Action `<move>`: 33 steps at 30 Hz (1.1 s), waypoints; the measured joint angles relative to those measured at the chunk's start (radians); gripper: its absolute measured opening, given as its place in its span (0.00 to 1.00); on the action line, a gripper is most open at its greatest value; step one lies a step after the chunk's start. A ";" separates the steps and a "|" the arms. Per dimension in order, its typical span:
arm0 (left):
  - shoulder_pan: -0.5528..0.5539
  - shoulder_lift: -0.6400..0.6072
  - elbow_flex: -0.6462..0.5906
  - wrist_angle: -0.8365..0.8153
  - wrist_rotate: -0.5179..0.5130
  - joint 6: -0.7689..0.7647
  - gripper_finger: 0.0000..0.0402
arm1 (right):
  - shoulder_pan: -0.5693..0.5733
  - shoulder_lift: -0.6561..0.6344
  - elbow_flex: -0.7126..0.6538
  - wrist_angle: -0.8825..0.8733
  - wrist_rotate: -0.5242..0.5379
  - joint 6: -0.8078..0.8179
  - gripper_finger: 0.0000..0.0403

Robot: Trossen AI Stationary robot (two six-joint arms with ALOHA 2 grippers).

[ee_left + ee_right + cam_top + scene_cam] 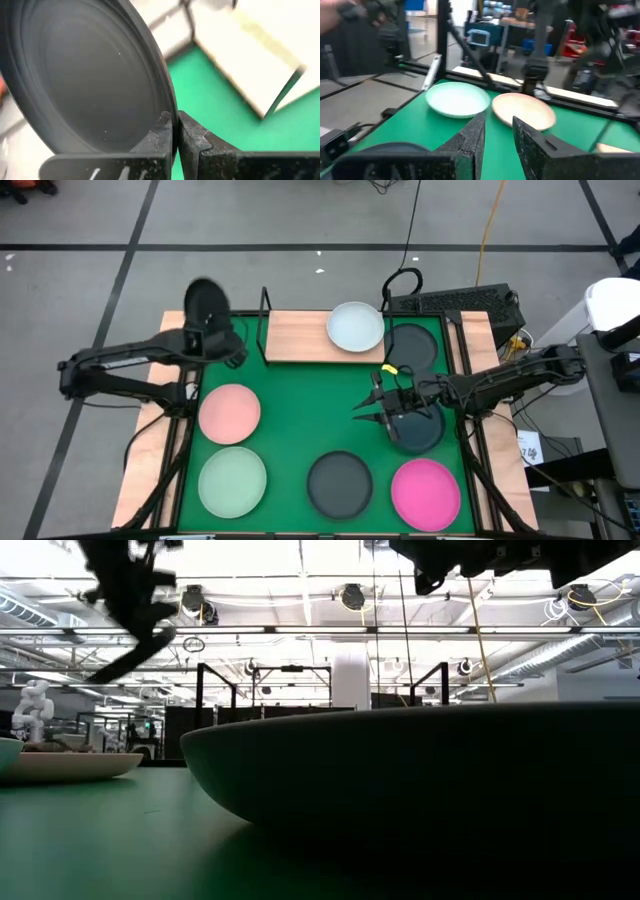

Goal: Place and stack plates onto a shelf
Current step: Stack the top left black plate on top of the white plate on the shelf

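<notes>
Left tool point(174, 131) is clamped on the rim of a black plate point(206, 304), held tilted above the bench's far-left corner, beside the shelf point(296, 337). Right tool point(372, 406) hangs with fingers parted over the mat's right side, beside a dark teal plate point(420, 430). A white plate point(355, 326) rests on the shelf.

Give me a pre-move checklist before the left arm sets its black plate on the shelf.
1. Grip: left gripper shut on the black plate rim: ok.
2. Plate lifted off the green mat: ok.
3. Free space on the shelf: left part bare, white plate on its right end: ok.
4. Right gripper away from the shelf, open above the mat beside a dark teal plate: ok.
5. Plate level for setting down: tilted on edge, not ok.
</notes>
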 joint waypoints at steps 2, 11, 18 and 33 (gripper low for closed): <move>-0.017 0.005 0.077 0.046 -0.038 0.126 0.03 | 0.000 -0.037 0.000 -0.031 0.026 0.000 0.20; -0.102 0.207 0.254 0.532 -0.035 0.680 0.03 | -0.001 -0.306 0.001 -0.284 0.190 -0.031 0.20; -0.134 0.461 0.293 0.831 0.136 0.985 0.03 | 0.000 -0.451 0.001 -0.446 0.211 -0.027 0.20; -0.049 0.879 0.483 0.893 0.300 1.256 0.03 | 0.000 -0.553 -0.025 -0.476 0.212 -0.023 0.20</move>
